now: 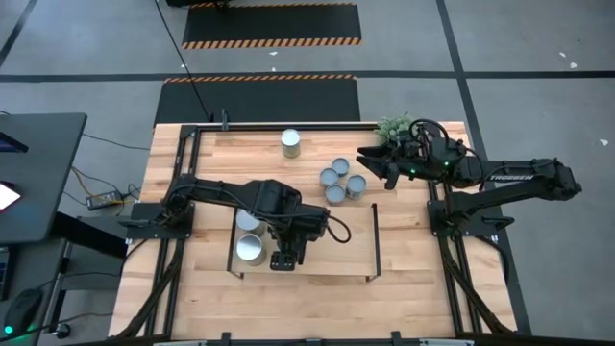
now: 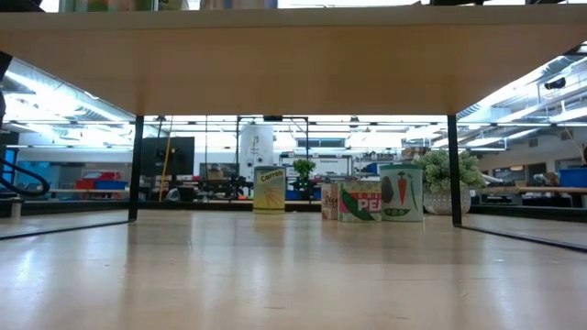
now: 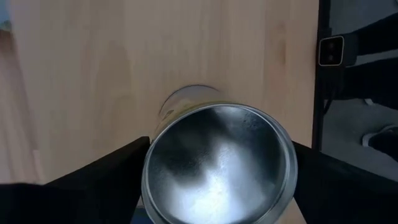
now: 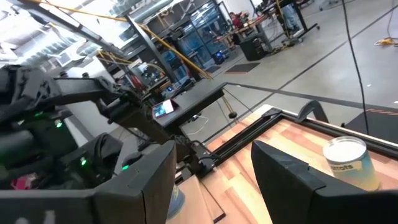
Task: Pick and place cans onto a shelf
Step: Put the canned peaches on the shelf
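Observation:
The shelf (image 1: 317, 252) stands on the table's near middle, and its underside fills the top of the low view (image 2: 293, 64). My left gripper (image 1: 290, 241) is over the shelf's left end, shut on a pale silvery can (image 1: 250, 252). Two more cans stand just to its left. My right gripper (image 1: 370, 159) hangs open and empty at the far right, beside several bluish-grey cans (image 1: 340, 180) standing on the tabletop. One pale can (image 1: 290, 142) stands alone near the far edge, also in the right wrist view (image 4: 348, 162). My left gripper has the can (image 3: 217, 162) between its two fingers (image 3: 106, 180), one on each side of the upper wall just under the rim (image 3: 147, 168). The fingers come from above, pointing down. The can is upright, its lower end (image 3: 186, 96) at the shelf board.
A small green plant (image 1: 392, 127) stands at the far right corner, close behind my right gripper. The shelf's black rails (image 1: 375, 240) rise at its short sides. The shelf's middle and right part are bare wood. Labelled cans (image 2: 358, 200) show under the shelf in the low view.

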